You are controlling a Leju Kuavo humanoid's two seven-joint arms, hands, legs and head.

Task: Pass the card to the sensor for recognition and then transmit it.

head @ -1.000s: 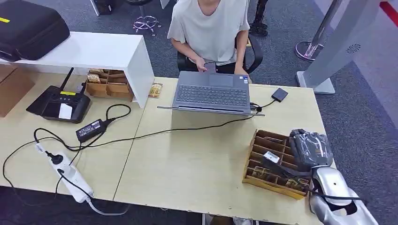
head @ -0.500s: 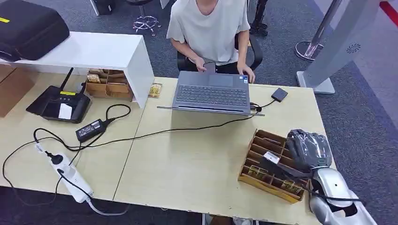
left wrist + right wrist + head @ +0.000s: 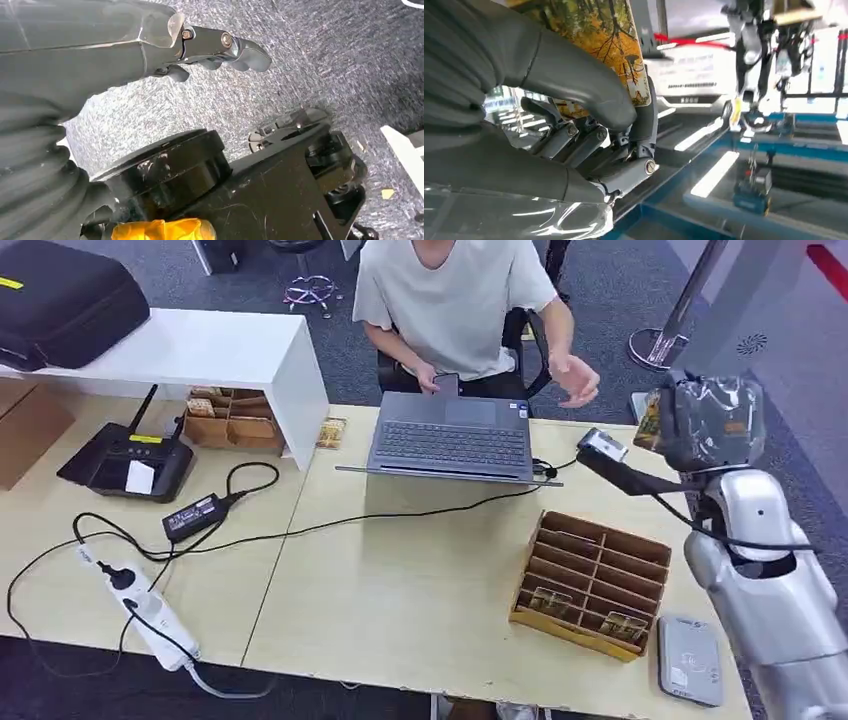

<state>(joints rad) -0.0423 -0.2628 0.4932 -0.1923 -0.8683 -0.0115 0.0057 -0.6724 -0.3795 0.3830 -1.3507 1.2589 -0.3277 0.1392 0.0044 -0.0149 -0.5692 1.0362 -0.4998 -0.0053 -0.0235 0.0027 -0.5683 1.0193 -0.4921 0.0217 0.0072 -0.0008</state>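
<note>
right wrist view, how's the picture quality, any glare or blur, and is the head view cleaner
Right wrist view: the right hand and the card it pinches are sharp, the room behind is washed out with bright streaks, and glare sits on the clear cover at the wrist. Head view: evenly lit and mostly sharp, soft shadows under the laptop, though the person's raised hand is slightly smeared.

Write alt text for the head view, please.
The robot's right hand holds a yellow card up beside the table's far right edge, toward a seated person's open hand. A laptop and a wooden card box sit on the table.
</note>
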